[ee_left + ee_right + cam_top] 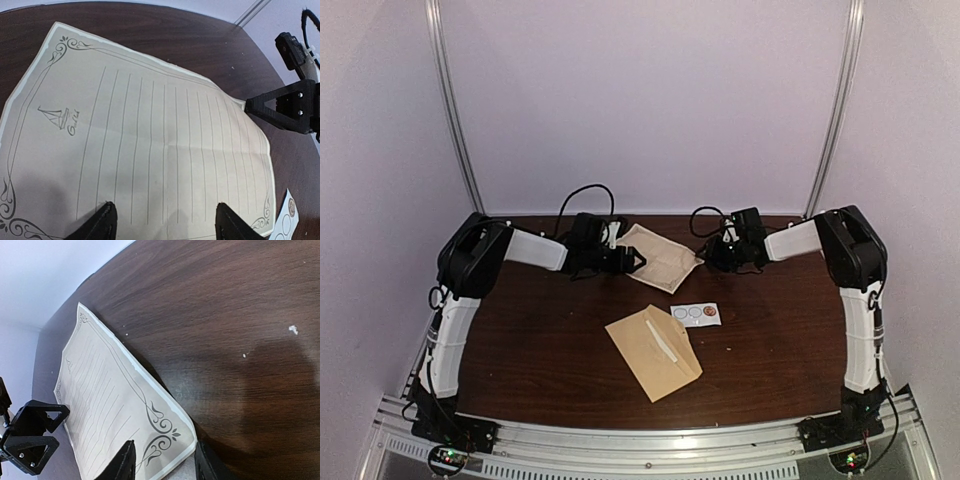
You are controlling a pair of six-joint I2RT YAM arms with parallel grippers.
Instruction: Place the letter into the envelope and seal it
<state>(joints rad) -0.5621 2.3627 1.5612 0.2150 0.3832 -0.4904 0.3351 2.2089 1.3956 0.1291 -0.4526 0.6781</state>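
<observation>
Dark wood table (540, 350) against pale lilac walls, with 2 metal rails rising behind it.

Top view, left to right: the left arm reaches toward the upper centre, and the left gripper (634, 260) meets the left edge of the letter (662, 258). This is a cream sheet lying at the back of the table, between both grippers. The right gripper (710, 256) is at the sheet's right corner. Below, near the frame's centre, the envelope (655, 352) lies flat and angled, only a little apart from the letter, with a pale strip along it. A white sticker card (695, 314) lies just beside its upper right.

Left wrist view: the letter (150, 140) shows ruled lines, scroll corners and a small sailboat mark. The left gripper (165, 222) has its fingers (100, 225) spread wide over the sheet's near edge, gripping nothing. At the right, the right gripper (285, 107) touches the sheet's far corner.

Right wrist view: the right gripper (165, 457) has its fingers (125, 462) apart, straddling the letter's (110, 405) scrolled corner, which is raised over its shadow. The left gripper (30, 435) is at lower left.
</observation>
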